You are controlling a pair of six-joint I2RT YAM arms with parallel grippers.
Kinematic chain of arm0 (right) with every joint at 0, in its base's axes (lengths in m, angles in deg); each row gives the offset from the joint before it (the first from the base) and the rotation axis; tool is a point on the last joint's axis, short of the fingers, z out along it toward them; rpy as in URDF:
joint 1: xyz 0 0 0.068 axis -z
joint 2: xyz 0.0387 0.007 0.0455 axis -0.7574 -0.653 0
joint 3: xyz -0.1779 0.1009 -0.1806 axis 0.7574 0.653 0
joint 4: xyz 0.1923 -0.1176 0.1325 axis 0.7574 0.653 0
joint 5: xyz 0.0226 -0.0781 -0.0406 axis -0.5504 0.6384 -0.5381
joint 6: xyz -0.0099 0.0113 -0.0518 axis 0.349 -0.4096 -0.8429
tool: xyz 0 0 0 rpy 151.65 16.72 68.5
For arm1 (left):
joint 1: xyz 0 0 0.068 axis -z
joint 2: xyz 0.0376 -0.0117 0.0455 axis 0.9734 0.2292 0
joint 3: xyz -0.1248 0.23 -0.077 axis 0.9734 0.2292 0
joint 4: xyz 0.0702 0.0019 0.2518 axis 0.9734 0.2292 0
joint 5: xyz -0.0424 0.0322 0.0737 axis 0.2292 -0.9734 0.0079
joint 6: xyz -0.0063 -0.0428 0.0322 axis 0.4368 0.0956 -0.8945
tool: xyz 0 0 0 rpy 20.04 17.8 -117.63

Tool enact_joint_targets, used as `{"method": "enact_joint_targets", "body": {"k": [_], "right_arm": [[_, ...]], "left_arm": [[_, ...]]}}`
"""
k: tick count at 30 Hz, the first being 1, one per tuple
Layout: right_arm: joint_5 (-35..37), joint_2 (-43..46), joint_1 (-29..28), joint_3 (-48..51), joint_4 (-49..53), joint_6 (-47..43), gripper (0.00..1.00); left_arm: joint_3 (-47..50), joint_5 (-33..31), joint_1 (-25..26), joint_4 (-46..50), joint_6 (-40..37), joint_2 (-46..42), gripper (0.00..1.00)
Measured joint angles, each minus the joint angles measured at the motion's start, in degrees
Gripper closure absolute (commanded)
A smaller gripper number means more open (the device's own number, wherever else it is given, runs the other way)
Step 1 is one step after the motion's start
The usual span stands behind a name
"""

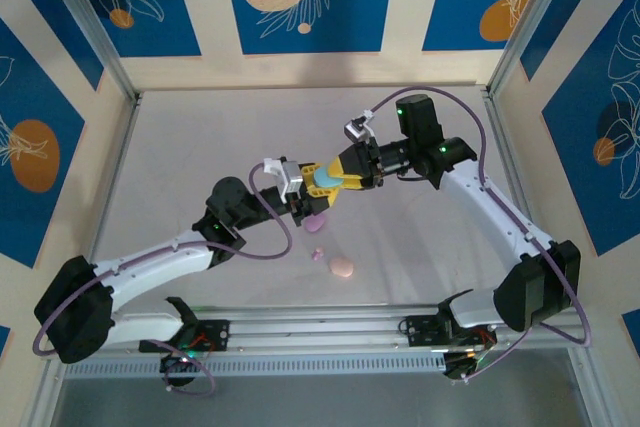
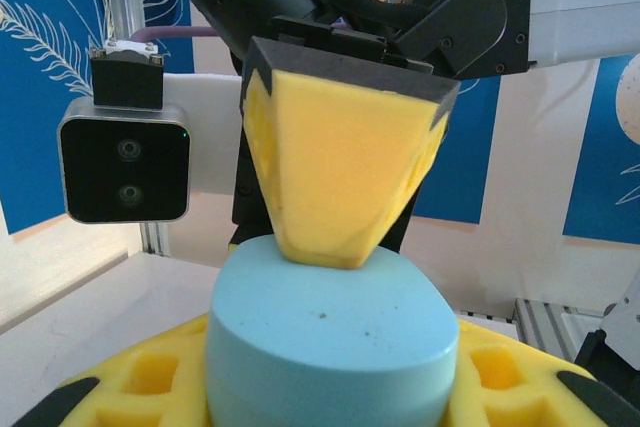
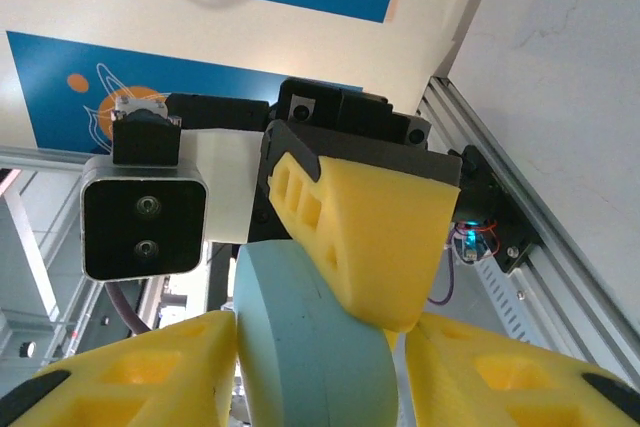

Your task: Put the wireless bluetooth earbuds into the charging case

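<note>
Light blue charging case (image 2: 330, 347), held above the mid-surface (image 1: 200, 147): left fingers (image 2: 140, 382) clamp its sides from 8 o'clock, and right fingers (image 3: 130, 367) close on its flat faces from 2 o'clock. Purple piece (image 1: 313, 219), partly hidden, lies on the surface just below at 6 o'clock. Tiny pink earbud (image 1: 319, 254) lies further toward 6 o'clock, with a pink oval case (image 1: 341, 268) just beside it at 4 o'clock.

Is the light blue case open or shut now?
Shut, as far as visible: the light blue case shows one smooth closed shell in both wrist views, with no lid raised.
</note>
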Motion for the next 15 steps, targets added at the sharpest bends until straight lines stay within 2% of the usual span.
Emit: {"method": "enact_joint_targets", "body": {"k": [6,9,12,15], "right_arm": [[-1.64,-0.15,0.26,0.28,-0.79,1.51,0.75],[-1.51,-0.15,0.63,0.28,-0.55,1.60,0.79],[-1.18,-0.15,1.18,0.28,-0.57,1.60,0.82],[0.42,-0.15,1.92,0.39,-0.61,1.73,0.82]], "left_arm": [[-0.13,-0.15,0.00,0.44,-0.24,0.07,0.68],[-0.37,-0.59,0.07,1.44,-0.70,0.04,0.65],[-1.46,-1.20,0.22,3.91,-1.62,0.04,0.53],[-2.29,-2.27,0.22,6.54,-2.08,0.04,0.47]]}}
